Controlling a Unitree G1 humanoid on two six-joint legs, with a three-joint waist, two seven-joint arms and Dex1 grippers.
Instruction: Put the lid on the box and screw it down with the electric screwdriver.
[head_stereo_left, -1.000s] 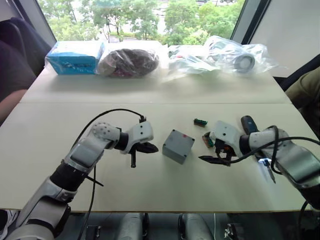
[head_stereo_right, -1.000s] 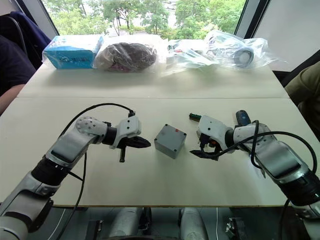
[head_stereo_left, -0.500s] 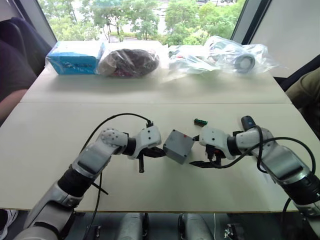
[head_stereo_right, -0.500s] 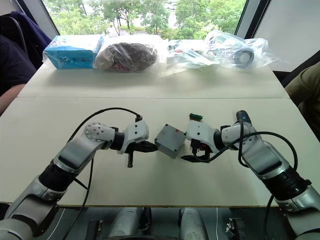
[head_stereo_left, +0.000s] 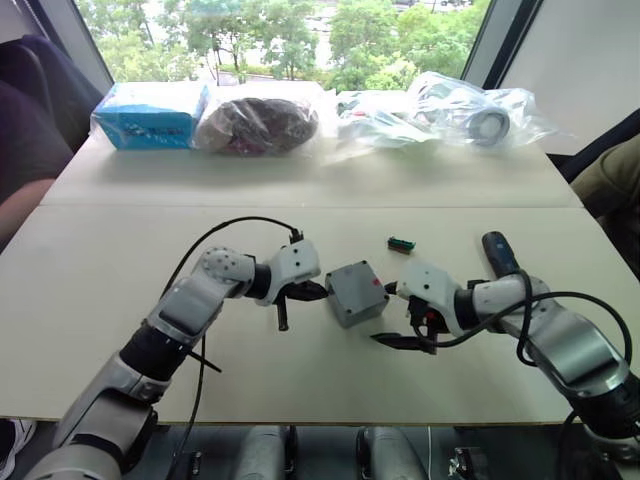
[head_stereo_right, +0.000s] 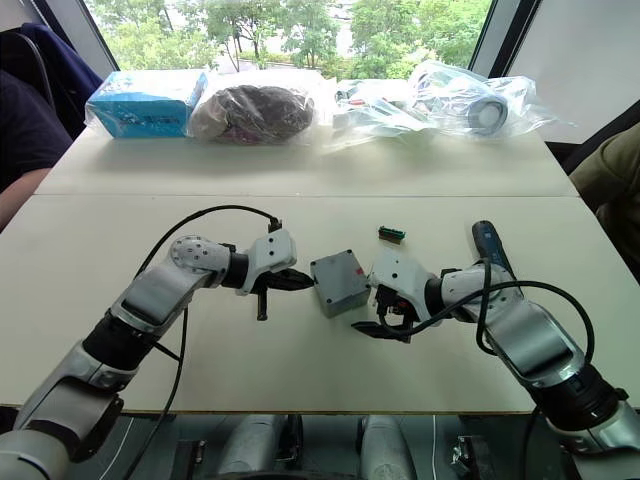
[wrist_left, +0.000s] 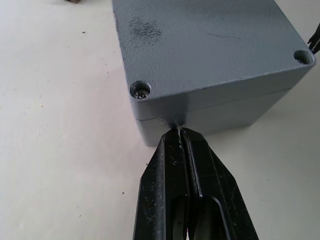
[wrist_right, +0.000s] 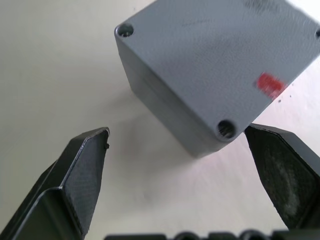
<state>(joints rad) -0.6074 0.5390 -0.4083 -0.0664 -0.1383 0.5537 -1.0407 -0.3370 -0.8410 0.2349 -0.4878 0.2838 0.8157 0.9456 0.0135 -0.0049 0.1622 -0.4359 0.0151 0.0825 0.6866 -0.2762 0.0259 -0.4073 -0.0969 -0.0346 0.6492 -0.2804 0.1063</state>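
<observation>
The box (head_stereo_left: 354, 293) sits on the near part of the table (head_stereo_left: 100, 300), between the two arms, with the lid (wrist_left: 210, 45) already seated on top of it. The seam between them runs round the side wall in the left wrist view. A screw head shows in one corner hole; the other visible corner holes are dark, and whether they hold screws cannot be told. A red mark lies on the lid's top face near one corner. The box stands flat but turned, one corner towards the robot.

The left gripper (wrist_left: 179, 131) has its two fingers pressed together with nothing between them; the tips touch the box's side wall just below a corner. The right gripper (wrist_right: 177, 150) is spread wide and holds nothing; its fingers (wrist_right: 82, 167) flank a near corner of the box, the far one's tip touching it.

The electric screwdriver (head_stereo_left: 499, 253) lies on the table beyond the right forearm, well to the right of the box, its long axis running roughly near to far. Its near part is hidden by the arm, so which way the bit points is unclear. A small green connector (head_stereo_left: 401, 243) lies just beyond the box.

At the far edge sit a blue carton (head_stereo_left: 150, 114) and several clear plastic bags (head_stereo_left: 470, 112), their contents indistinct
</observation>
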